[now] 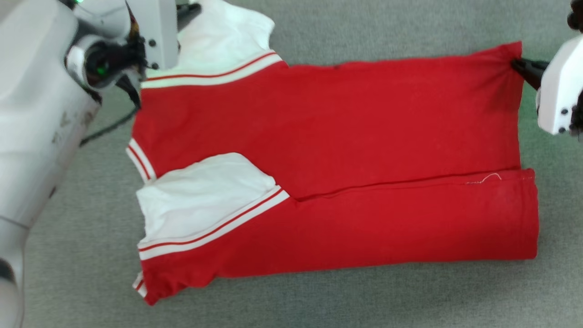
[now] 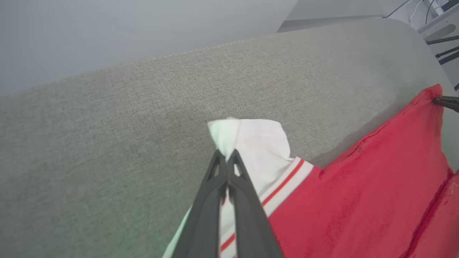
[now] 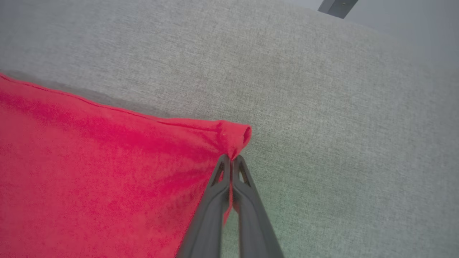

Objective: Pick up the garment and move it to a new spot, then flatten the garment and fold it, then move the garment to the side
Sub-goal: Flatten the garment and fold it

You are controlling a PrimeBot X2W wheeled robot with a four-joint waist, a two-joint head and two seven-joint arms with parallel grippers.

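- The garment [image 1: 346, 136] is spread across a grey woven surface [image 1: 364, 296], with a long fold line along its near side.
- A white sleeve [image 2: 258, 143] is pinched by the left gripper [image 2: 226, 156], whose fingers are pressed together on it.
- A red hem corner [image 3: 236, 136] is clamped by the right gripper [image 3: 231, 160].
- Beyond the surface's stitched edge, a pale wall [image 2: 107, 32] is seen.

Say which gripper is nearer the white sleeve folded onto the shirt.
Left. The left gripper pinches the other sleeve, just beyond the folded sleeve; the right gripper clamps the far hem corner.
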